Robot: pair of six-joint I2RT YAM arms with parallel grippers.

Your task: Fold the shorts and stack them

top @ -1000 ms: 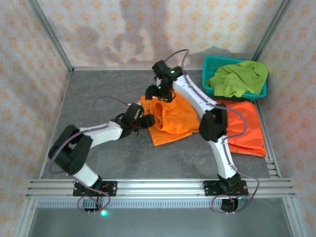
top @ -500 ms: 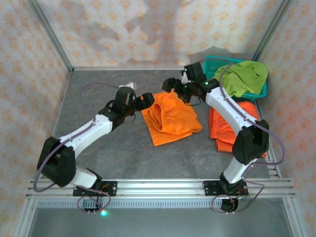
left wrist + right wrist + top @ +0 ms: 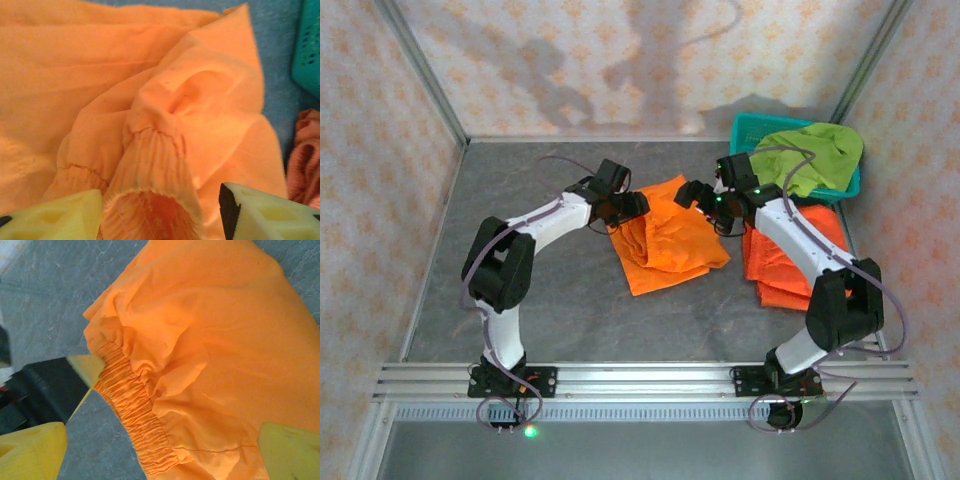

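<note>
**Position.** The loose orange shorts (image 3: 670, 242) lie on the table (image 3: 540, 290) at centre, between the two grippers. The left gripper (image 3: 628, 206) is at their far-left corner and the right gripper (image 3: 692, 194) at their far-right corner.

**Gripper state.** Left: jaws spread, straddling the bunched waistband (image 3: 150, 165), which rises between the fingers without being clamped. Right: jaws spread wide, hovering above the cloth and holding nothing.

**Governing relation.** The waistband runs down the left side of the shorts, from the far edge toward the near edge. In the right wrist view it crosses diagonally under that gripper. The left gripper is the nearer one, with the band already in its gap. It probably needs only to close; the right gripper must first descend.

**Surroundings.**
- Folded orange stack (image 3: 790, 268): right of the loose shorts, with the right forearm above it.
- Green shorts (image 3: 812, 155): heaped in the basket (image 3: 752, 128), far right.

**Obstruction.** The grippers are close together over the same edge, so contact between them is the likely hazard
</note>
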